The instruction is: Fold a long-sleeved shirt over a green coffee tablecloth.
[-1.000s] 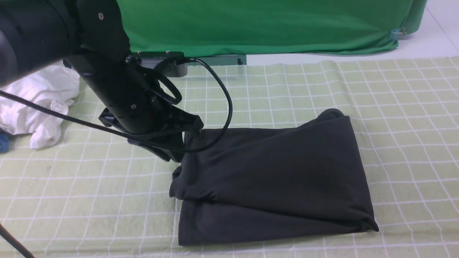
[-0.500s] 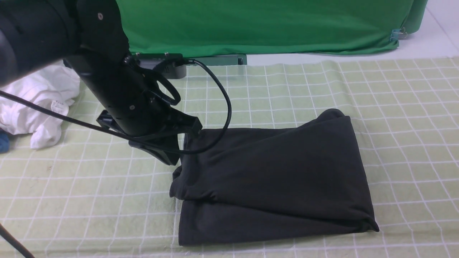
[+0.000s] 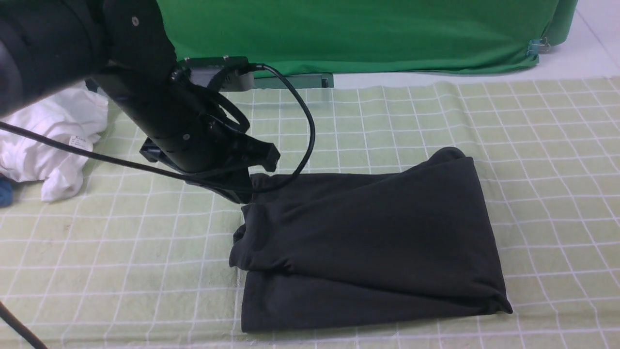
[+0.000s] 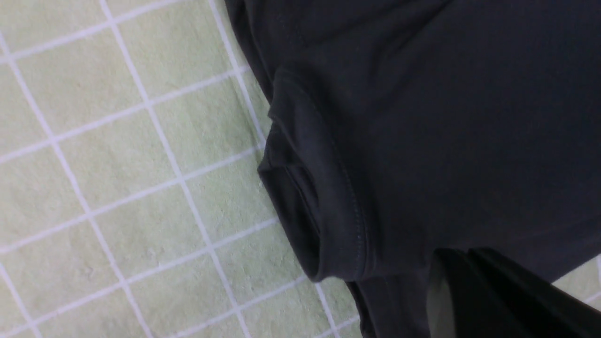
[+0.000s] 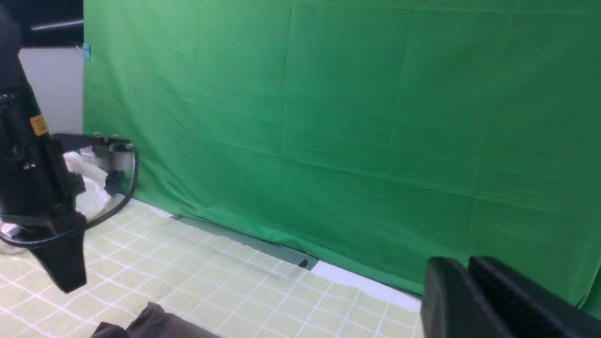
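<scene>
Left claw (image 3: 242, 194), pressed together, hangs at the folded shirt's (image 3: 368, 242) far-left corner, arm slanting down. Right claw (image 5: 469, 300) looks nearly closed, empty. White garment (image 3: 53, 140) lies left on the tablecloth (image 3: 121, 252).

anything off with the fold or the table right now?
Fold is uneven: the shirt has a bunched cuff poking out at its left edge, and the top layer sits askew over the bottom one. A crumpled white garment lies at the tablecloth's far left. No damage visible.
</scene>
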You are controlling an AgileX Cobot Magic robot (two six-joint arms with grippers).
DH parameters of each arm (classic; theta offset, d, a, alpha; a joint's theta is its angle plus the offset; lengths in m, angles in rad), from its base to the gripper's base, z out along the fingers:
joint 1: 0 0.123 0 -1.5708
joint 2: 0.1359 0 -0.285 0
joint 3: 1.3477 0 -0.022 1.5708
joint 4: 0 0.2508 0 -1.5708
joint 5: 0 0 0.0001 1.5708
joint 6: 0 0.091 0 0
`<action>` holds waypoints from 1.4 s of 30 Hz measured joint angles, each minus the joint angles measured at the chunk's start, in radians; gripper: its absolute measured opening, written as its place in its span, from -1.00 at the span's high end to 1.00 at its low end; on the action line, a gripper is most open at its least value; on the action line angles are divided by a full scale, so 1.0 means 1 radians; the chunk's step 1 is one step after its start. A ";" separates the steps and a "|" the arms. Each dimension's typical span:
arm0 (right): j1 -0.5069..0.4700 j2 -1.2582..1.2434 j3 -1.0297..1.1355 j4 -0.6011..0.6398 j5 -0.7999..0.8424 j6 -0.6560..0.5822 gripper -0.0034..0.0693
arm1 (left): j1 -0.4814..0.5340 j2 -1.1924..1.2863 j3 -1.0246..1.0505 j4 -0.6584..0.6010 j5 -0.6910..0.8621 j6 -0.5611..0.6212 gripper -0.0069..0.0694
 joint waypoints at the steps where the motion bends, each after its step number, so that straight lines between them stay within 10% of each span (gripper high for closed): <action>1: 0.000 -0.001 0.009 0.000 -0.009 0.000 0.70 | 0.000 0.000 0.000 0.000 -0.017 0.000 0.79; 19: -0.351 -0.264 0.481 -0.032 0.067 0.001 0.60 | 0.000 0.000 0.000 0.004 -0.203 0.000 0.79; 42: -0.475 -0.384 0.537 -0.119 0.102 0.046 0.45 | 0.000 -0.311 0.000 -0.050 -0.059 0.062 0.79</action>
